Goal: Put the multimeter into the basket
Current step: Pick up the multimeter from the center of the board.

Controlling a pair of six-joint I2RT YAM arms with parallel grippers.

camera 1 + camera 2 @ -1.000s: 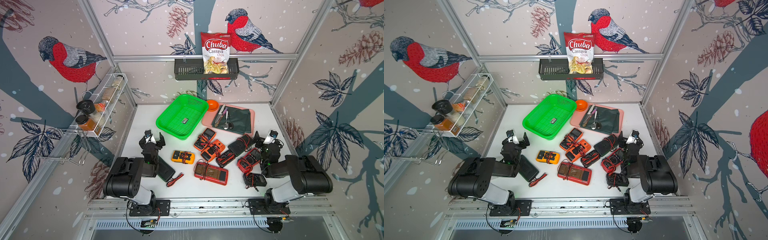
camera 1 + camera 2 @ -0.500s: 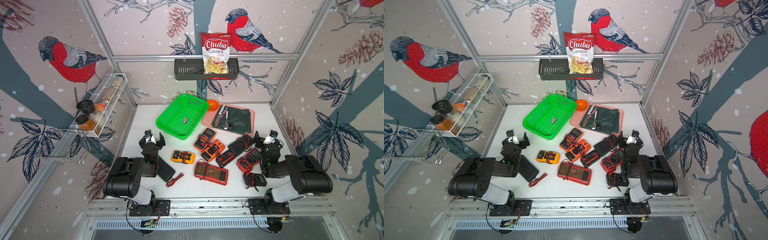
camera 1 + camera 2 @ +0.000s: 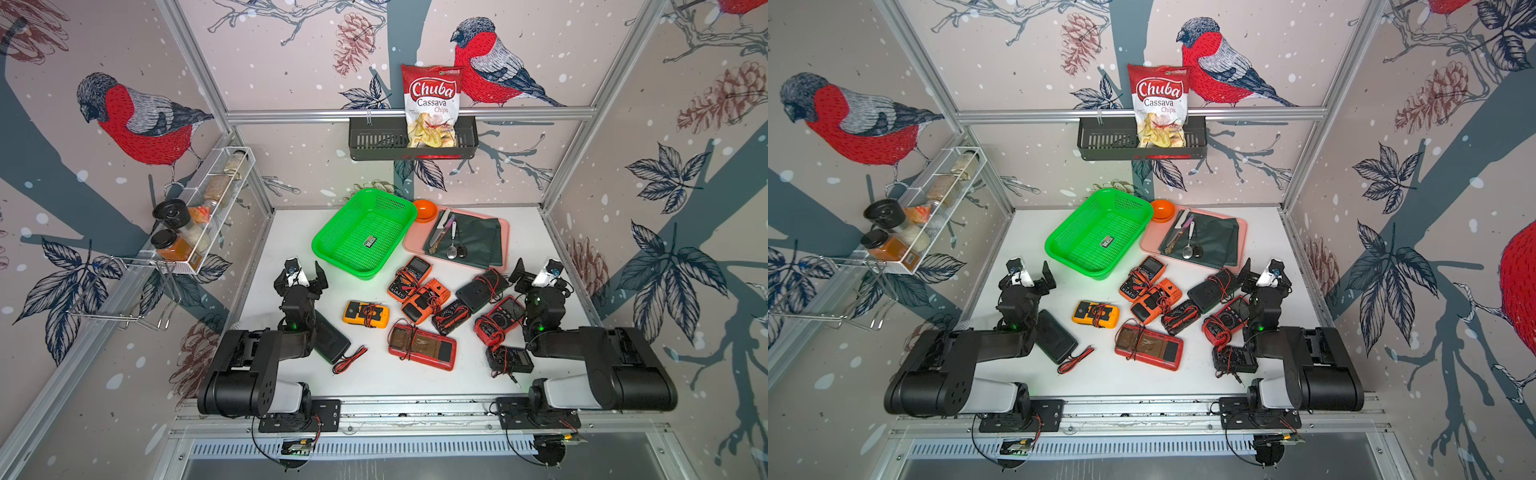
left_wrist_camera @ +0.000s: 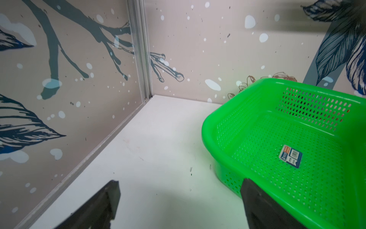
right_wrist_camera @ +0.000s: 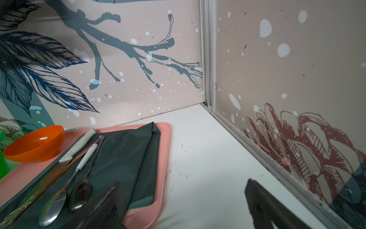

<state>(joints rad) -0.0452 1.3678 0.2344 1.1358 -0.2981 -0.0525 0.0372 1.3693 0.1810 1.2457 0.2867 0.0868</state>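
Note:
The green basket [image 3: 353, 253] [image 3: 1088, 232] stands empty at the back middle of the white table, with only a sticker on its floor. Several multimeters lie in front of it: a yellow one [image 3: 365, 313], a big red one [image 3: 422, 347], orange ones [image 3: 409, 272], and black ones [image 3: 482, 289]. My left gripper [image 3: 300, 276] [image 3: 1027, 276] is open just left of the basket's near corner. In the left wrist view the left gripper [image 4: 180, 184] holds nothing and the basket [image 4: 277, 128] is beside one finger. My right gripper [image 3: 538, 276] [image 5: 183, 184] is open and empty, right of the pile.
A pink tray [image 3: 505, 232] [image 5: 164, 150] with a dark cloth, cutlery and an orange bowl [image 3: 424, 210] sits right of the basket. A black multimeter [image 3: 330, 340] and loose leads [image 3: 349, 359] lie by the left arm. A chips bag [image 3: 432, 108] stands in the black wall shelf; a wire rack [image 3: 208, 208] hangs on the left wall.

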